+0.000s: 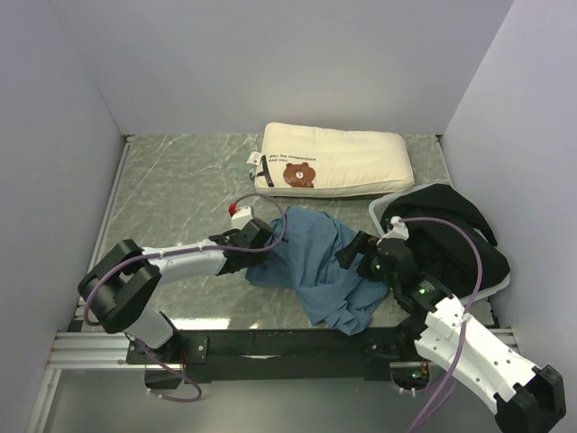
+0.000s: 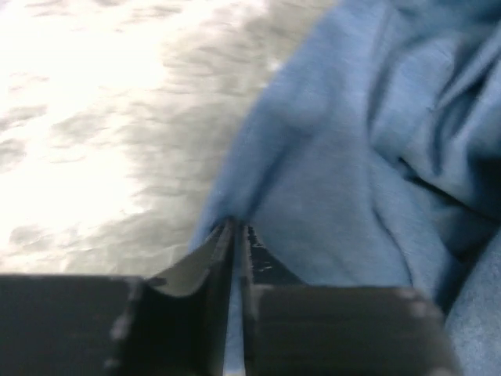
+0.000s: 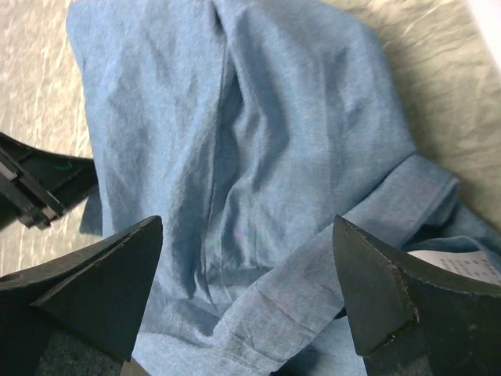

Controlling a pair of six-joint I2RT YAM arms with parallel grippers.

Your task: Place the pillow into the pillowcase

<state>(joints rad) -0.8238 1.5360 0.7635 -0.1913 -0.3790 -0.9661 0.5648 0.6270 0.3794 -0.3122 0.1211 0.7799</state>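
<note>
We saw the left hand [image 2: 237,229] with its fingers almost together, pinching the left edge of the pillowcase [image 1: 315,262]. The right hand [image 3: 246,227] stood wide apart over the same cloth, and we saw nothing gripped in it. We counted one pillow [image 1: 338,162], one pillowcase, one black fabric bundle [image 1: 451,230] and two hands. The pillowcase lay crumpled on the worktop [image 1: 180,189] between the hands. The pillow lay flat beyond it near the back wall, apart from it, bear face up. Only the top view showed us the pillow and the bundle at the right. The left wrist view showed the pinch itself. In the right wrist view we saw blue folds between spread fingers.
</note>
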